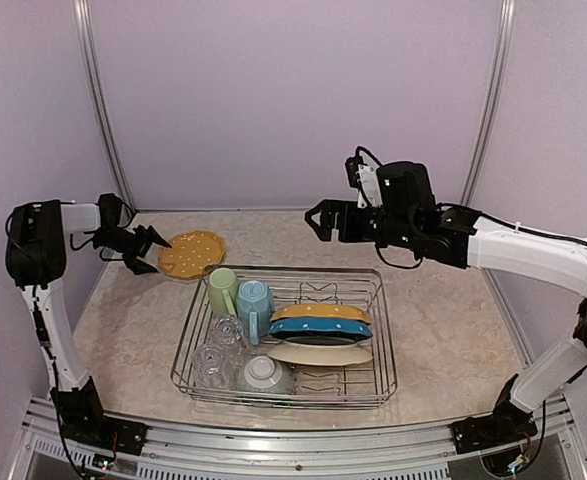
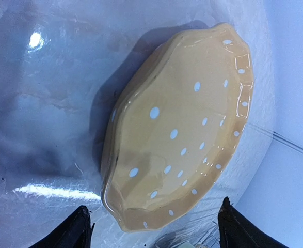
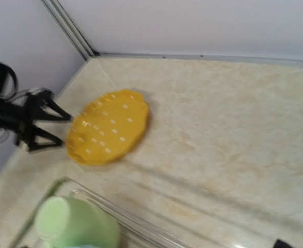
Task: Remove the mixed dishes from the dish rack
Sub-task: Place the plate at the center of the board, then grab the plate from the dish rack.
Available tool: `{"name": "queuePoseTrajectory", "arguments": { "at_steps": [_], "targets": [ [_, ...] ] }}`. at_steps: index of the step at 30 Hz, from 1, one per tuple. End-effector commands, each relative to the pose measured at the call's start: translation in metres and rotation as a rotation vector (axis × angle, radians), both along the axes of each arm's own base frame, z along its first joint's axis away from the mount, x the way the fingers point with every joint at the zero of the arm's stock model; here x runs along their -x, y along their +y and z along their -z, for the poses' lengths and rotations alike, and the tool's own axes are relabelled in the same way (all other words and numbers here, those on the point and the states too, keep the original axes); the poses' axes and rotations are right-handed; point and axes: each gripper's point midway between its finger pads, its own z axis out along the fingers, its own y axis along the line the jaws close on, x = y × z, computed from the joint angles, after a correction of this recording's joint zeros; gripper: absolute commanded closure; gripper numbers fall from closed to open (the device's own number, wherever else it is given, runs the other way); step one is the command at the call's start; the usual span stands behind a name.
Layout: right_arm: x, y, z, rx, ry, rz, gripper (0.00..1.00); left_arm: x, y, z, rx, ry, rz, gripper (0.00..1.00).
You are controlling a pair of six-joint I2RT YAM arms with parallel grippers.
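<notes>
Left jaws spread beside yellow dotted plate (image 2: 177,129)

Plate (image 1: 191,254) behind rack (image 1: 387,340), seemingly apart

counted: 2 yellow dotted plates (image 1: 191,255), second one (image 1: 323,313) racked. 1 blue dotted plate (image 1: 313,328). 1 cream plate (image 1: 318,353). 1 pale green mug (image 1: 222,290). 1 light blue mug (image 1: 255,298). 2 clear glasses (image 1: 228,330) made out, can't rule out more. 1 pale grey-green bowl (image 1: 265,373). 1 dish rack (image 1: 390,350).
</notes>
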Motion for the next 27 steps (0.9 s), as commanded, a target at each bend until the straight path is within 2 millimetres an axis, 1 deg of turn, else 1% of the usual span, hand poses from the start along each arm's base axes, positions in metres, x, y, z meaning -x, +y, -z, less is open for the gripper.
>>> {"name": "queuePoseTrajectory", "arguments": {
  "at_steps": [1,3,5,6,7,8,9,10,11,13,14,16,17,19,20,22,25,27],
  "targets": [
    [0.004,-0.015,0.041,0.287,0.052,-0.034,0.0,-0.003,0.013,-0.036,-0.07,-0.075,-0.02,0.18],
    [0.009,-0.018,0.041,0.328,0.037,-0.07,0.0,-0.002,0.013,-0.049,-0.077,-0.108,-0.023,0.17],
    [0.019,-0.019,0.037,0.352,0.007,-0.128,0.0,-0.002,0.01,-0.072,-0.075,-0.173,-0.016,0.15],
    [0.024,-0.019,0.034,0.362,-0.011,-0.159,0.0,-0.001,0.007,-0.079,-0.074,-0.195,-0.012,0.14],
    [0.029,-0.02,0.031,0.375,-0.029,-0.189,0.0,0.0,0.005,-0.094,-0.078,-0.237,-0.005,0.14],
    [0.034,-0.021,0.027,0.387,-0.049,-0.218,0.0,0.002,0.002,-0.102,-0.081,-0.264,0.002,0.13],
    [0.039,-0.024,0.025,0.405,-0.066,-0.245,0.0,0.004,-0.002,-0.114,-0.084,-0.298,0.012,0.13],
    [0.044,-0.027,0.025,0.432,-0.087,-0.27,0.01,0.006,-0.006,-0.121,-0.085,-0.321,0.021,0.12],
    [0.05,-0.027,0.023,0.447,-0.1,-0.308,0.02,0.009,-0.011,-0.136,-0.09,-0.359,0.032,0.12],
    [0.063,-0.03,0.021,0.503,-0.136,-0.391,0.04,0.015,-0.021,-0.151,-0.103,-0.41,0.061,0.11],
    [0.067,-0.031,0.021,0.526,-0.147,-0.419,0.04,0.019,-0.026,-0.162,-0.114,-0.441,0.077,0.11],
    [0.076,-0.035,0.024,0.579,-0.164,-0.477,0.04,0.025,-0.038,-0.173,-0.13,-0.481,0.112,0.1],
    [0.08,-0.037,0.028,0.606,-0.168,-0.504,0.04,0.029,-0.047,-0.18,-0.135,-0.504,0.135,0.1],
    [0.086,-0.041,0.036,0.664,-0.174,-0.56,0.05,0.034,-0.059,-0.189,-0.144,-0.537,0.17,0.09],
    [0.089,-0.044,0.04,0.693,-0.174,-0.581,0.05,0.039,-0.072,-0.194,-0.144,-0.559,0.203,0.09],
    [0.093,-0.046,0.048,0.736,-0.174,-0.625,0.05,0.047,-0.089,-0.202,-0.148,-0.598,0.252,0.08],
    [0.103,-0.044,0.056,0.753,-0.165,-0.713,0.06,0.058,-0.109,-0.215,-0.156,-0.663,0.312,0.06],
    [0.109,-0.039,0.057,0.741,-0.154,-0.764,0.06,0.065,-0.118,-0.221,-0.152,-0.692,0.34,0.04]
  ]
}}
